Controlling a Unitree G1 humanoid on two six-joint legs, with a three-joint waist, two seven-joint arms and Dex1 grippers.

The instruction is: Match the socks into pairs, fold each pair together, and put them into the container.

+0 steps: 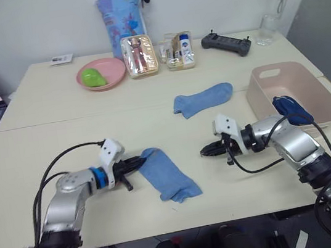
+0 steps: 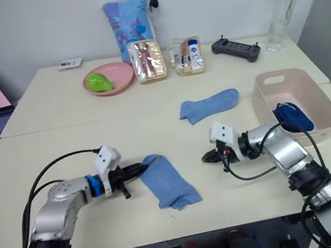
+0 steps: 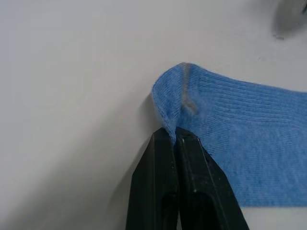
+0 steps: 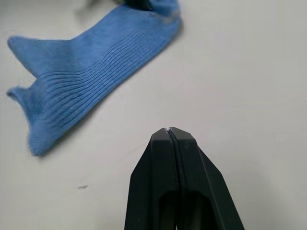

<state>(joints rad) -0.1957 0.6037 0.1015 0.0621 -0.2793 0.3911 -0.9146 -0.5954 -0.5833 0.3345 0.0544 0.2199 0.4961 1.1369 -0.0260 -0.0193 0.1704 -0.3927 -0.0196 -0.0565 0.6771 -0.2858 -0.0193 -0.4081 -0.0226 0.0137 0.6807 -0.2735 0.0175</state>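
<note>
Pinching the edge of a sky blue sock (image 1: 167,175) between its pressed-together fingers, the left gripper (image 1: 138,161) is lying low on the cream table (image 1: 50,147), and the wrist view is showing the black fingertips (image 3: 175,139) biting a small raised fold of knit at the sock's near end. This sock is lying flat on the front of the table, running away from the gripper toward the table's front edge. The right gripper (image 1: 204,152) is hovering just above bare tabletop with its fingers pressed together and nothing between them, pointing toward the pinched sock but well apart from it. A second sky blue sock (image 1: 203,99) is resting flat farther back, between the grippers and the back row of clutter. The pale pink container (image 1: 315,86) is sitting at the right side of the table, holding dark royal blue socks (image 1: 291,108) bundled against its near wall. A round pink plate (image 1: 111,70) with a green object is sitting at the back
</note>
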